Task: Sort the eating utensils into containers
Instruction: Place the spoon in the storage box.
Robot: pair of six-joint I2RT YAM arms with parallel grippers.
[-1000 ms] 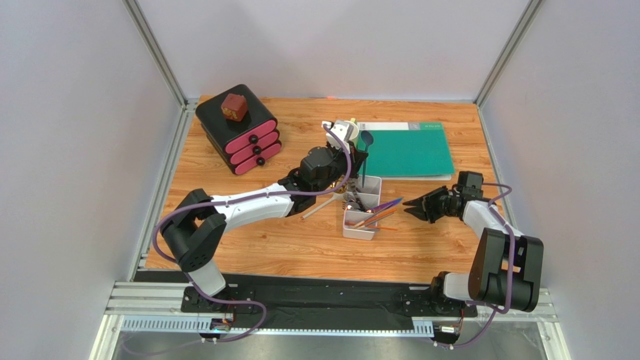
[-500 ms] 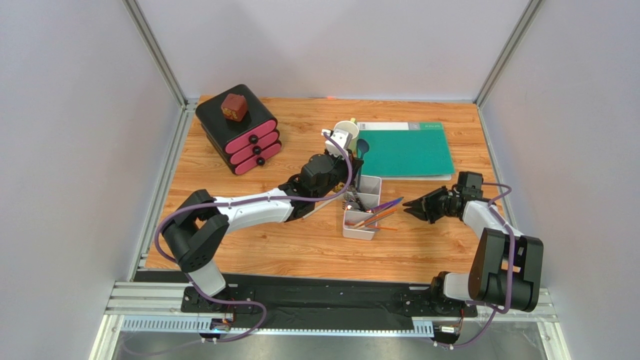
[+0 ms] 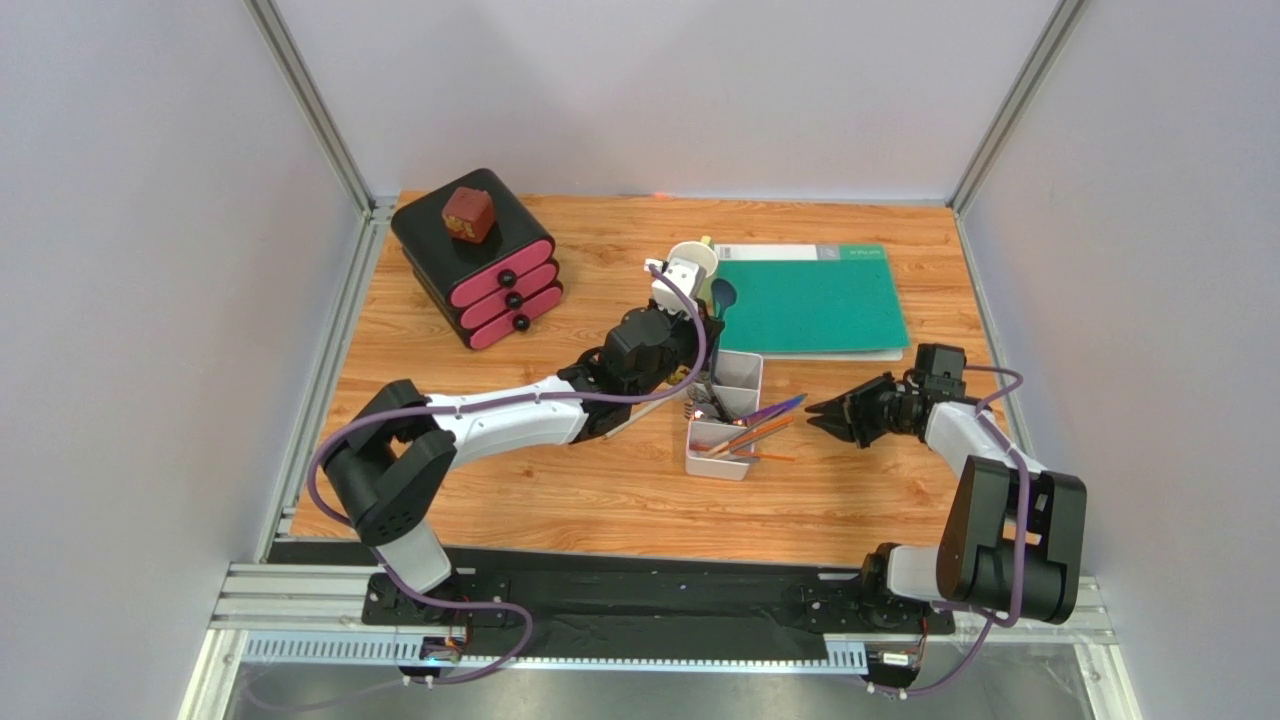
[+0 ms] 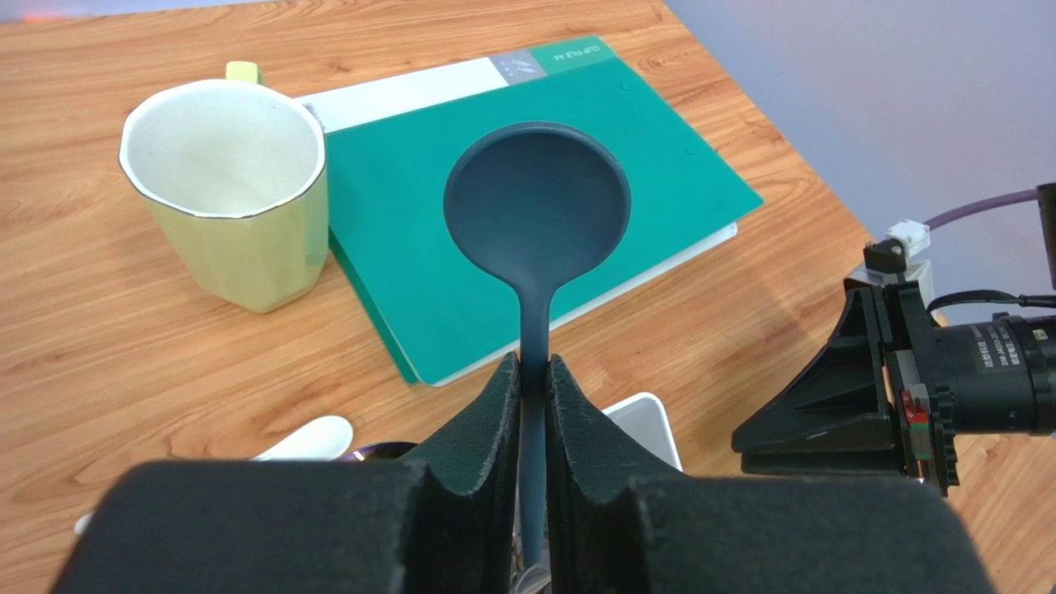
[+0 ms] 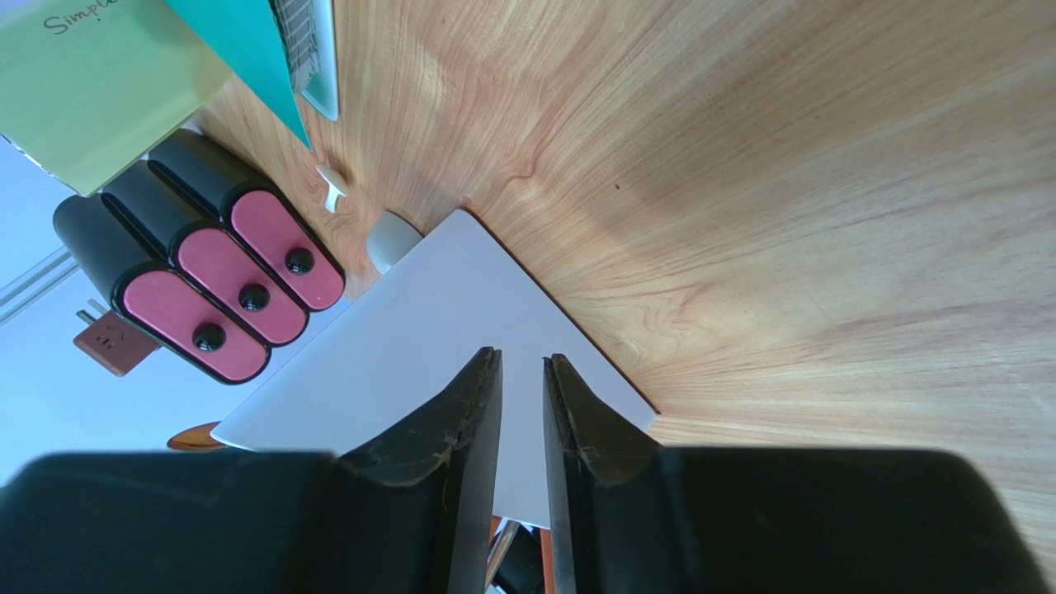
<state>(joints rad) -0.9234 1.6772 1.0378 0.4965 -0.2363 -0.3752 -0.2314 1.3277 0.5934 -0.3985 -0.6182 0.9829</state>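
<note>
Wood worktop (image 3: pixel 601 503): left end effector (image 4: pixel 531 366) pinches blue spoon (image 4: pixel 537 204) upright, bowl up; white tray (image 3: pixel 717 467) just below, 6 o'clock. Right end effector (image 5: pixel 521 371) slightly parted, empty.

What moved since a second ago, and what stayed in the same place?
The left gripper, still pinching the blue spoon, sank a little toward the white tray, and the spoon's bowl dropped with it. In the top view, its arm now covers part of the white spoon beside the tray. Nothing was let go. The right gripper, black box, green folder and cup stayed put.
</note>
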